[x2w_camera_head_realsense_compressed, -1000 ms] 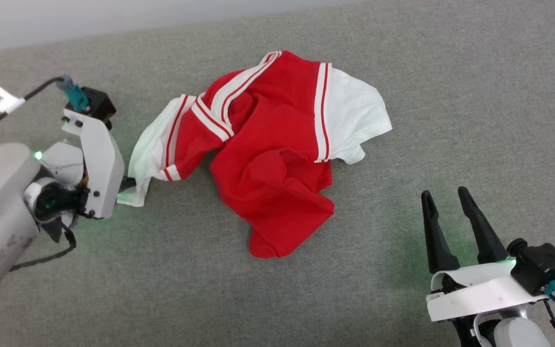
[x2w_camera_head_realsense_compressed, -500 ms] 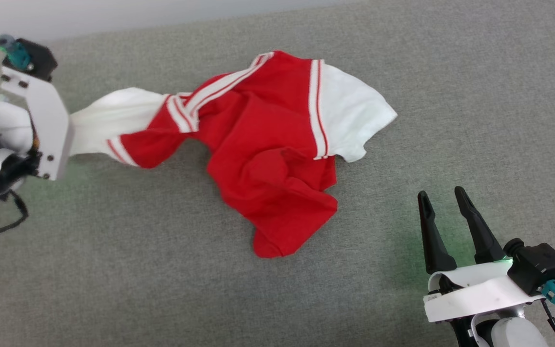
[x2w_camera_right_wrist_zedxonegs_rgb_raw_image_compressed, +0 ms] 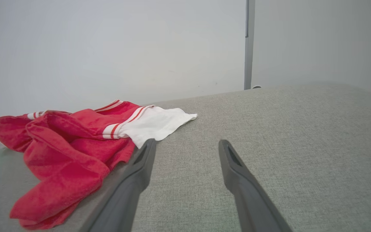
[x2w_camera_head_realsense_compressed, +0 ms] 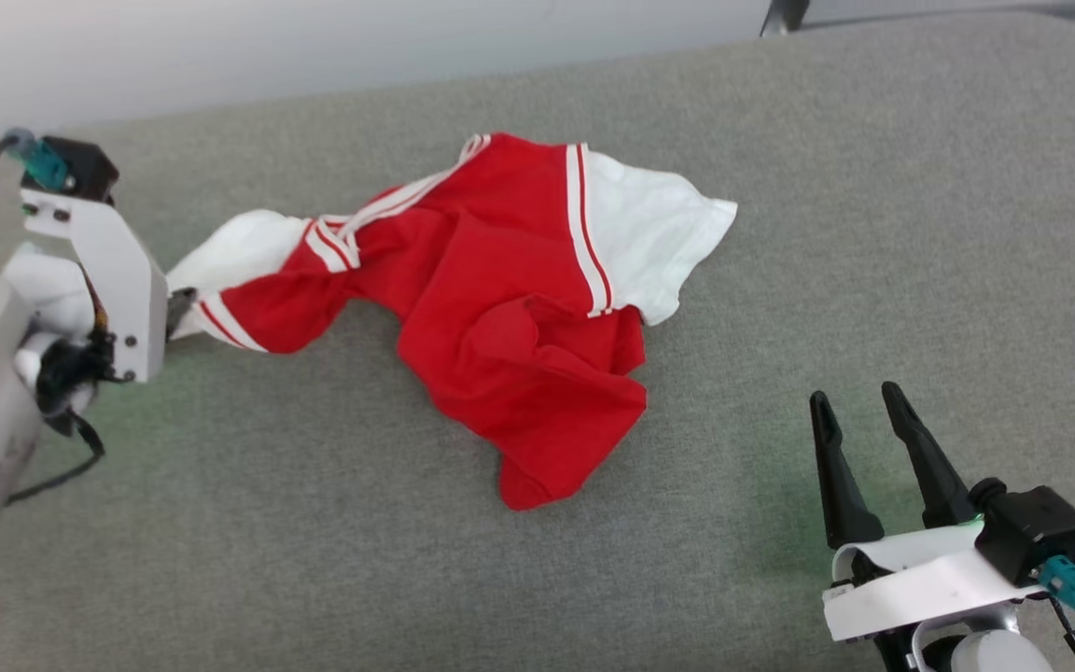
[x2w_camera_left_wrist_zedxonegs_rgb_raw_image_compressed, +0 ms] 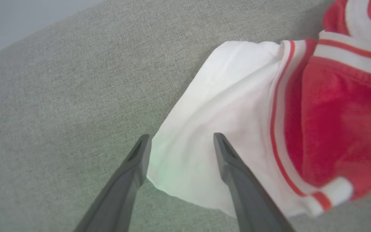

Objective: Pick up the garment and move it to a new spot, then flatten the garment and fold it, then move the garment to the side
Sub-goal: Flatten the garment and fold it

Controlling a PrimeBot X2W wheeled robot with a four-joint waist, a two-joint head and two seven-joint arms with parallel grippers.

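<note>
Garment (x2w_camera_head_realsense_compressed: 509,308): a red jersey-style T-shirt with white sleeves and red-and-white striped trim.

Head view: you see it crumpled near the middle of the grey woven fabric surface (x2w_camera_head_realsense_compressed: 332,560). One white sleeve is drawn out toward the left gripper (x2w_camera_head_realsense_compressed: 179,306), and the other is spread to the right. The left arm reaches in from the left edge, with a dark fingertip at the sleeve's hem. The right gripper (x2w_camera_head_realsense_compressed: 855,397) sits at the lower right, well apart from the shirt, with its fingers spread and pointing up the view.

Left wrist view: the left gripper (x2w_camera_left_wrist_zedxonegs_rgb_raw_image_compressed: 181,138) has its fingers apart. The white sleeve's corner lies between them, unpinched.

Right wrist view: the right gripper (x2w_camera_right_wrist_zedxonegs_rgb_raw_image_compressed: 187,142) sits low over the surface with its fingers apart and grey fabric between them. The shirt lies to their left, before a pale wall (x2w_camera_right_wrist_zedxonegs_rgb_raw_image_compressed: 108,48).
</note>
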